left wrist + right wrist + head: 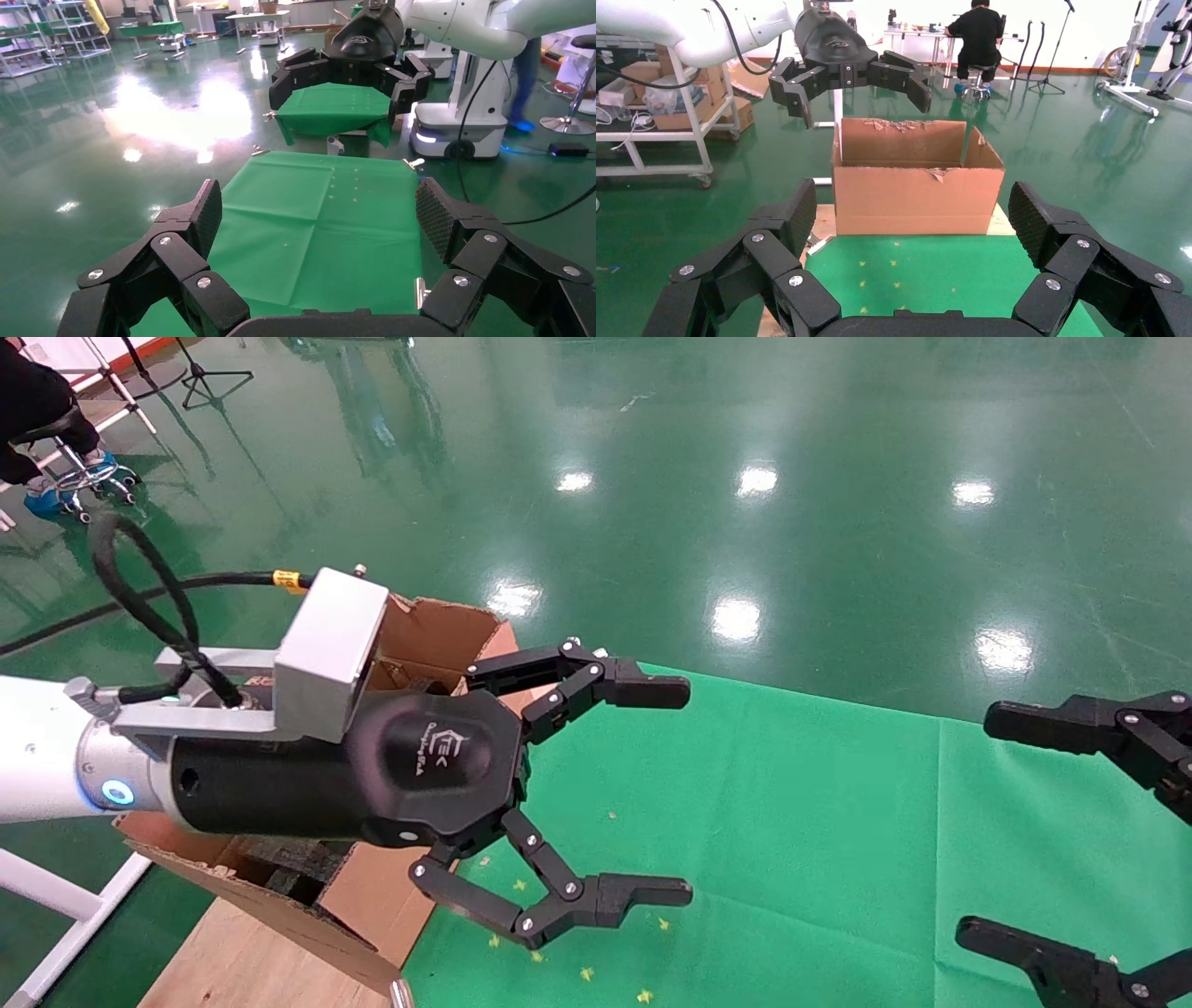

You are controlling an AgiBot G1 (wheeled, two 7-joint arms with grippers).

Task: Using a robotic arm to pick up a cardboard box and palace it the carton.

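My left arm is white with a silver wrist. Its gripper (666, 792) is open and empty, held in the air just right of the carton (438, 635) and above the green cloth (792, 822). The carton is a large brown corrugated box with torn flaps, mostly hidden behind the arm in the head view. It shows whole in the right wrist view (916, 186). The same left gripper (859, 77) hangs above it there. My right gripper (987, 822) is open and empty at the right edge. The small taped cardboard box is not in view.
The green cloth covers a table, also seen in the left wrist view (316, 225). The carton stands on a wooden board (233, 961) at the table's left end. Another robot base (460, 130) stands beyond the table. A seated person (979, 31) is far off.
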